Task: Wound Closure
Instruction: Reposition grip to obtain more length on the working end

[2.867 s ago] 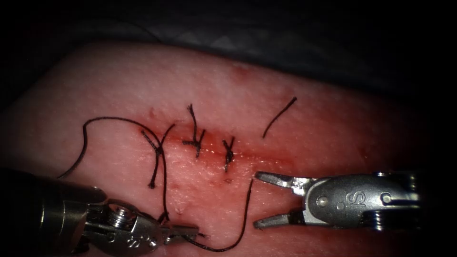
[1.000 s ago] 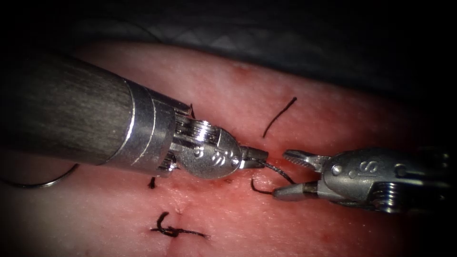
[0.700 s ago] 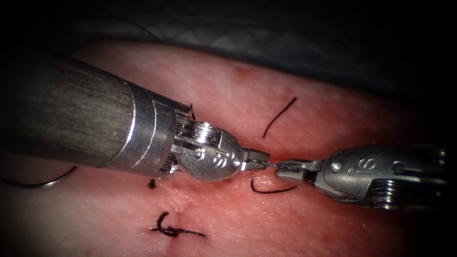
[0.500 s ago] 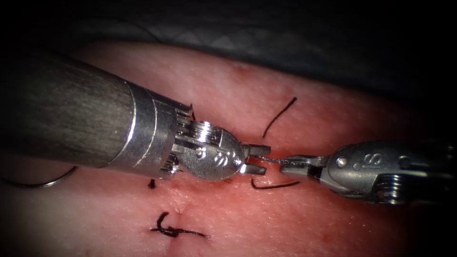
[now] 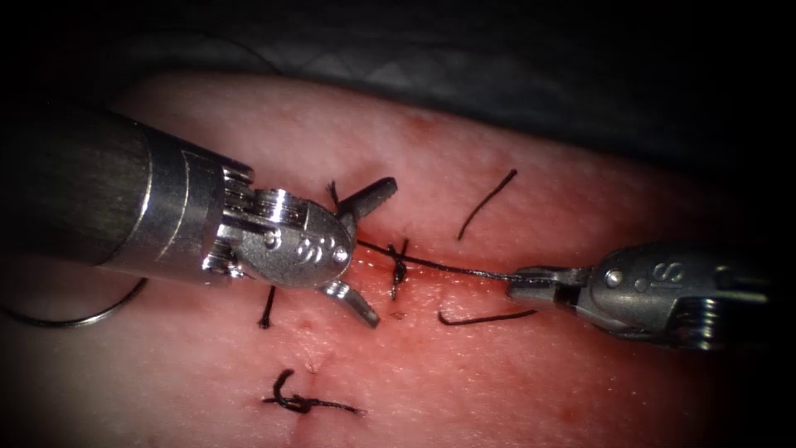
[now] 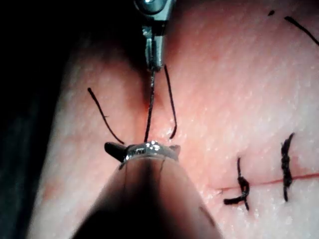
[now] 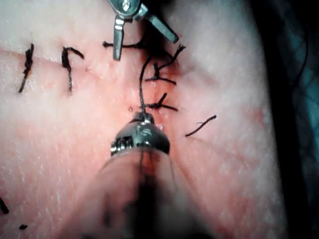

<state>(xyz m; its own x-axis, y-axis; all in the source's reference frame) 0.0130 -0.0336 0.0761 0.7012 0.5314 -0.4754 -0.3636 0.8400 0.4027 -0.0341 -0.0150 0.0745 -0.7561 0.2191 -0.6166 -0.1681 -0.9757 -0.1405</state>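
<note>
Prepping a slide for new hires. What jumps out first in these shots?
The left tool, over the middle of the cut, has its jaws spread wide and holds nothing. The right tool, at the cut's right end, is shut on a taut strand of thread that runs along the cut to the left tool. A tangled cut end of thread lies on the tissue below.

We see the left pincer (image 5: 365, 253) in bright polished metal with a glossy sheen, its shaft (image 5: 83, 195) a duller, brushed grey with fine streaks along it. The right pincer (image 5: 531, 284) has the same shiny steel look. The thread (image 5: 439, 266) is thin, dark and matt, as are the cut ends of thread (image 5: 485, 203). The tissue (image 5: 580, 398) looks soft, moist and finely pebbled, glistening where the red fluid (image 5: 431, 278) wets it.
</note>
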